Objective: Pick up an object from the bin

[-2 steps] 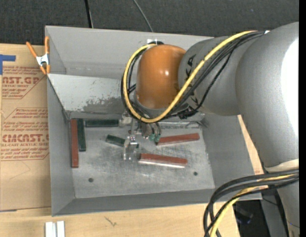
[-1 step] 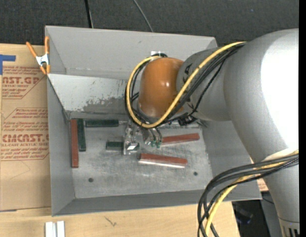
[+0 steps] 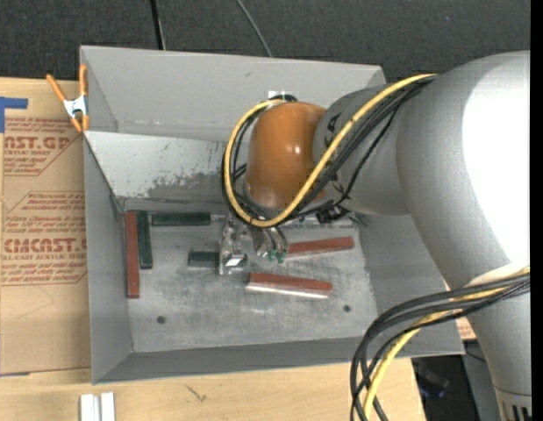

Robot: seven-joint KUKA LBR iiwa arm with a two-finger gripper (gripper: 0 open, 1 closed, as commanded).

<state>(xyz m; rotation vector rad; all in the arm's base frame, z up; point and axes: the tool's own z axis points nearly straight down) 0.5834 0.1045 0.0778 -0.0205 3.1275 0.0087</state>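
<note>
My gripper [image 3: 231, 256] hangs low over the middle of the bin floor, under the orange dome of the wrist. A small dark green block [image 3: 202, 258] lies flat right beside it on the left, touching or nearly touching its metal tip. Just to its lower right lies a red-brown stick [image 3: 289, 284] with a pale underside, pointing left to right. A second red-brown stick [image 3: 320, 246] lies to the right of the gripper, partly under the arm.
Along the bin's left wall lie a long red-brown stick [image 3: 132, 255] and a dark green stick [image 3: 145, 239], both upright in the view. Another dark green stick [image 3: 180, 220] lies at the foot of the back wall. The arm covers the bin's right side.
</note>
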